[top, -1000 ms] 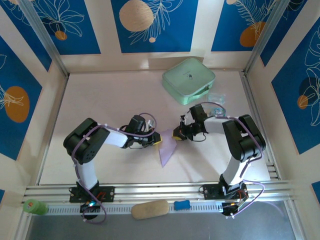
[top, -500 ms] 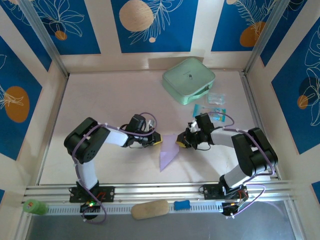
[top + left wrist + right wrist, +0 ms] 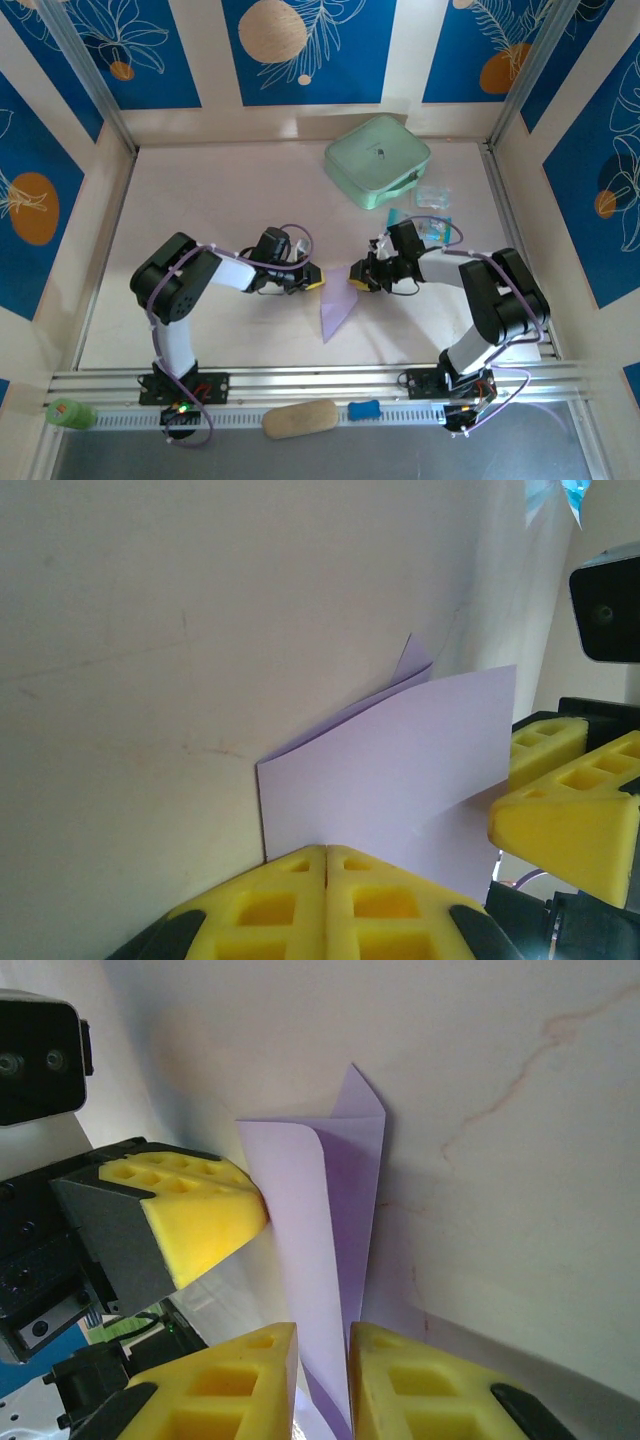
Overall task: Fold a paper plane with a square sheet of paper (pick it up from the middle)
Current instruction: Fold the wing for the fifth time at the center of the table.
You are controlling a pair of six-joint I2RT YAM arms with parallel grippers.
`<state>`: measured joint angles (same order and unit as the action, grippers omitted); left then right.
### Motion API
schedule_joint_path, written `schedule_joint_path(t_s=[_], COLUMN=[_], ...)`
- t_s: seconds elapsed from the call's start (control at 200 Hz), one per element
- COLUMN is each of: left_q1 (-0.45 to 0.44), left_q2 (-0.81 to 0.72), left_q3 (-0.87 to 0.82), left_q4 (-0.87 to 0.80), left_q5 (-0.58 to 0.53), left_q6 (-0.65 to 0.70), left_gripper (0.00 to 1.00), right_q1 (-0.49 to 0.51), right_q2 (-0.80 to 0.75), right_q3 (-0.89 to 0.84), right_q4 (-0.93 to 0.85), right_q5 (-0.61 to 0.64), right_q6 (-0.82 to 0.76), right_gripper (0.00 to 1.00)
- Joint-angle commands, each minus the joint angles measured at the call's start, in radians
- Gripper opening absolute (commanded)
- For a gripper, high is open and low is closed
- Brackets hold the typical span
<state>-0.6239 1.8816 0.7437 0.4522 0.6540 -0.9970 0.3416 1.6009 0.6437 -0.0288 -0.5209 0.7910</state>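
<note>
The folded paper (image 3: pixel 335 310) sits in the middle of the top view, hanging below both grippers. The left gripper (image 3: pixel 326 852), at the bottom of its wrist view, is clamped tight on the paper's edge. The right gripper (image 3: pixel 322 1335) has its jaws slightly parted, with the paper standing in the gap.

folded sheet (image 3: pixel 390 770): thin matt paper | left gripper pads (image 3: pixel 270 910): matt plastic | table (image 3: pixel 130 630): matt, scuffed

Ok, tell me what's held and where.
Left end effector pinches the folded lavender paper at its left edge; right end effector straddles it, jaws apart.
</note>
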Motion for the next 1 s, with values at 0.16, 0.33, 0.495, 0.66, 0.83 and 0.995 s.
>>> schedule_joint_path(t_s=[0.16, 0.33, 0.495, 0.66, 0.83, 0.995], left_q1=[-0.013, -0.013, -0.024, -0.098, -0.23, -0.384], left_q2=[0.027, -0.061, -0.196, -0.333, -0.425, -0.415], left_q3=[0.013, 0.004, -0.004, -0.002, 0.001, 0.025], left_q4=[-0.039, -0.072, -0.197, -0.369, -0.485, -0.538], left_q5=[-0.016, -0.058, -0.157, -0.315, -0.499, -0.645], left_q6=[0.017, 0.043, 0.129, 0.29, 0.44, 0.526], left_gripper=[0.0, 0.08, 0.19, 0.28, 0.36, 0.4], right_q1=[-0.006, -0.007, -0.01, -0.009, -0.009, -0.007], right_q2=[0.035, -0.001, -0.074, -0.139, -0.174, -0.221], right_q3=[0.032, 0.018, -0.006, -0.056, -0.106, -0.133], right_q4=[-0.049, -0.048, -0.07, -0.032, 0.011, 0.015], right_q5=[-0.042, -0.005, 0.096, 0.163, 0.2, 0.237], right_q6=[-0.056, -0.008, 0.13, 0.293, 0.409, 0.455], right_gripper=[0.12, 0.06, 0.05, 0.03, 0.02, 0.02])
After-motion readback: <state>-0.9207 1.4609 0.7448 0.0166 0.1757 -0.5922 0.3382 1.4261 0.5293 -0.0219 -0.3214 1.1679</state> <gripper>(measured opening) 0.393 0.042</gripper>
